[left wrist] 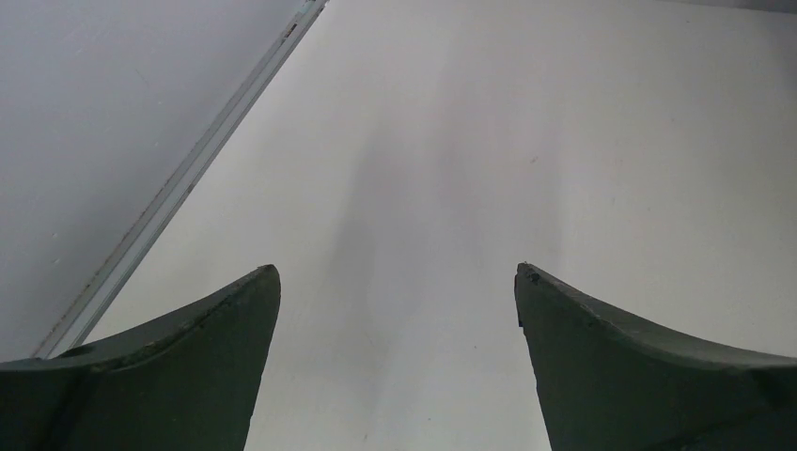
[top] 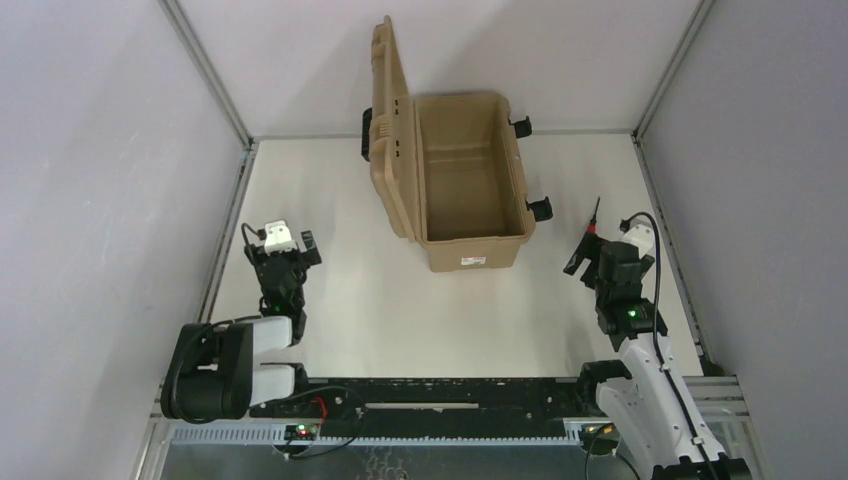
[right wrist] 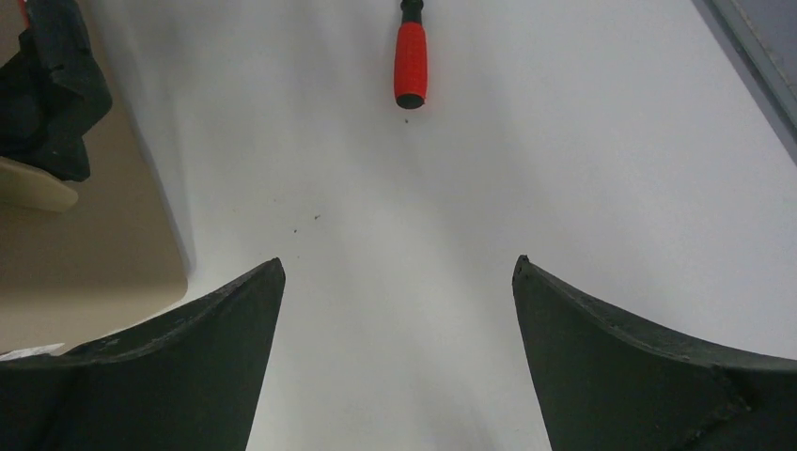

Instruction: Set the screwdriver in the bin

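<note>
**Bin far-centre, screwdriver to its right**

The tan plastic toolbox-style bin (top: 470, 252) stands far-centre on my white tabletop (top: 400, 320), lid raised on its left. The slim red-handled screwdriver (right wrist: 411, 66) lies on the tabletop right of it, not touching, just ahead of my right gripper (right wrist: 397, 266).

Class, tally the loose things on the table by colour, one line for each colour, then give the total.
Tan: 1, the bin
Red with black: 1, the screwdriver
Total: 2
</note>
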### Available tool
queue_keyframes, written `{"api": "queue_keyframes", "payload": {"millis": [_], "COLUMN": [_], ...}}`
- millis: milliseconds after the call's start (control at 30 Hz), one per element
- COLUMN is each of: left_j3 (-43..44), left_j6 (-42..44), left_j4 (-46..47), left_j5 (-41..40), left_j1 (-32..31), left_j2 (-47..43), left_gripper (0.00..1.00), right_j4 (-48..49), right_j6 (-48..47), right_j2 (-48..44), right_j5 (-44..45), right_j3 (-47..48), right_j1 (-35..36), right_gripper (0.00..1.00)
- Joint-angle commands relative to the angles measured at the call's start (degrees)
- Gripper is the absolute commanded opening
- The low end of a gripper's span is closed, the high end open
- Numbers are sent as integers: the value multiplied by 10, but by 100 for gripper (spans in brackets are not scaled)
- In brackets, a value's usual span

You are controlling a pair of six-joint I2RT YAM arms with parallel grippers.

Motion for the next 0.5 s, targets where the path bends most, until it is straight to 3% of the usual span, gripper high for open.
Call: {"api": "queue_keyframes", "payload": {"millis": [0,167,267,467], "left_j3": [25,25,25,25], "left_j6": [0,0,0,0], "left_j4": [28,28,28,29], "left_j5": [4,4,4,4], "left_j1": [4,4,4,4], "left_j2": [-2,-2,-2,-1], "left_gripper": [100,100,100,100], "right_j4": [-4,-100,-158,-176], "right_j6": [4,-3,-10,-48], "right_j2": [6,170,307,526], "right_j5": [-21,-129,-140,-124], "right_j3": [32,197,299,421], "right_j1": [-5,-87,-118,-123], "right_gripper": [100,100,100,95]}}
